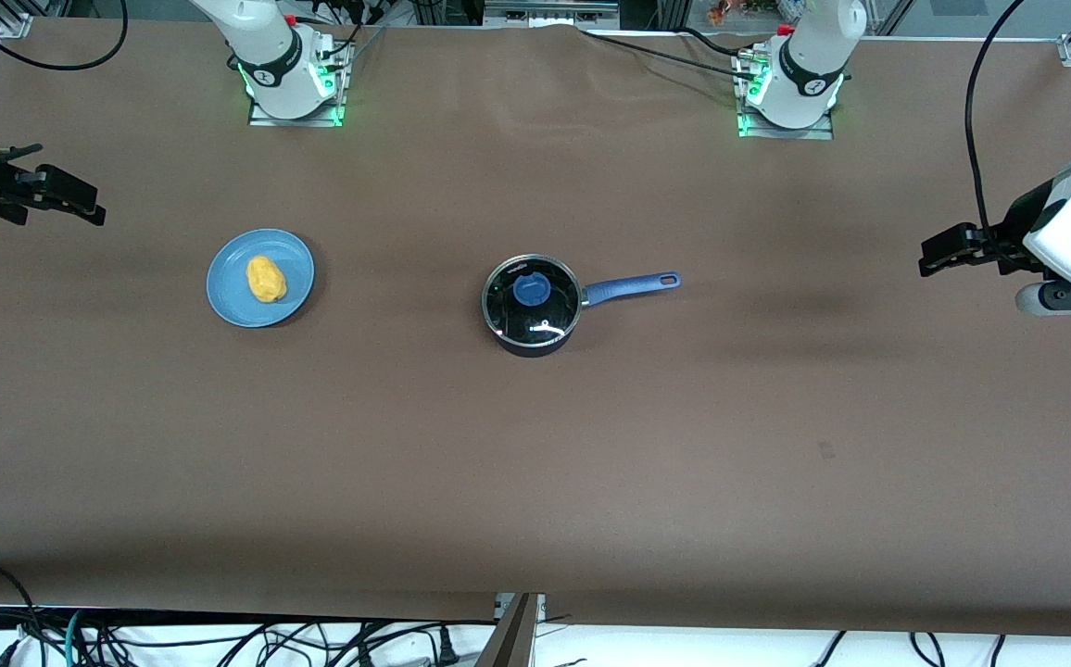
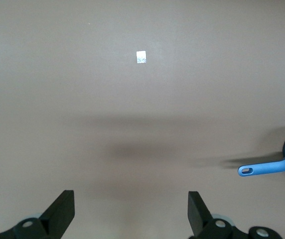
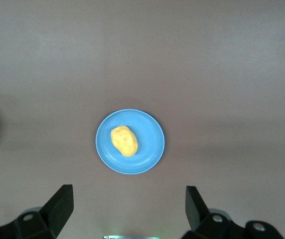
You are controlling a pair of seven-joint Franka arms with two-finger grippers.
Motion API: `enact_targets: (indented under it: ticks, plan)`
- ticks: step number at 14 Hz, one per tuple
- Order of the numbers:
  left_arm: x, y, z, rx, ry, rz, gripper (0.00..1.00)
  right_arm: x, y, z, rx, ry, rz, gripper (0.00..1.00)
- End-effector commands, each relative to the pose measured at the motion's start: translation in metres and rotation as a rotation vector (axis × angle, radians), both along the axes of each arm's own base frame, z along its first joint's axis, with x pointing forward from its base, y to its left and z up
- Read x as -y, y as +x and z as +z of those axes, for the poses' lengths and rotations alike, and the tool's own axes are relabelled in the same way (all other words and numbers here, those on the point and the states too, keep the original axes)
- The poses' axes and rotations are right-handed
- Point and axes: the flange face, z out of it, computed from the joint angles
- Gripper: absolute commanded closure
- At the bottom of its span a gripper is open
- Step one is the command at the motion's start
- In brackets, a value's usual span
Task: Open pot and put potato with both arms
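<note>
The black pot (image 1: 532, 320) stands at the table's middle with its glass lid and blue knob (image 1: 532, 289) on it. Its blue handle (image 1: 633, 287) points toward the left arm's end. The yellow potato (image 1: 266, 279) lies on a blue plate (image 1: 230, 298) toward the right arm's end. My left gripper (image 1: 930, 254) is open and empty, up over the left arm's end; its wrist view shows the handle (image 2: 266, 168) and its own gripper (image 2: 131, 209). My right gripper (image 1: 81, 199) is open and empty, up over the right arm's end. Its wrist view shows the potato (image 3: 124, 141), the plate (image 3: 151, 144) and its own gripper (image 3: 128, 206).
The brown table cover (image 1: 535, 463) is bare around the pot and the plate. A small pale tag (image 2: 141, 57) lies on the cover toward the left arm's end. Cables hang along the table's front edge (image 1: 220, 639).
</note>
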Motion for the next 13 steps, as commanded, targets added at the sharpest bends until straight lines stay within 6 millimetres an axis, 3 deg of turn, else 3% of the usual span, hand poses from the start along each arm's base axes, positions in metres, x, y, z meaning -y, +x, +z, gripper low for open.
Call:
enact_targets:
  ticks: [1, 4, 7, 10, 13]
  plan:
    - [-0.002, -0.004, 0.009, 0.001, -0.021, -0.015, 0.00, -0.003, -0.003, 0.007, 0.006, -0.004, -0.006, 0.01]
    - [0.007, -0.003, 0.007, -0.003, -0.027, -0.026, 0.00, -0.006, -0.003, 0.007, 0.007, -0.002, 0.000, 0.01]
    - [0.058, -0.002, -0.005, -0.017, -0.028, -0.062, 0.00, -0.005, -0.003, 0.005, 0.003, 0.001, 0.000, 0.01]
    - [0.140, 0.007, -0.036, -0.019, -0.079, 0.065, 0.00, -0.005, -0.003, 0.004, -0.003, 0.001, -0.002, 0.01]
    - [0.247, 0.001, -0.079, -0.004, -0.091, 0.153, 0.00, -0.005, -0.004, 0.005, -0.006, 0.002, 0.000, 0.01]
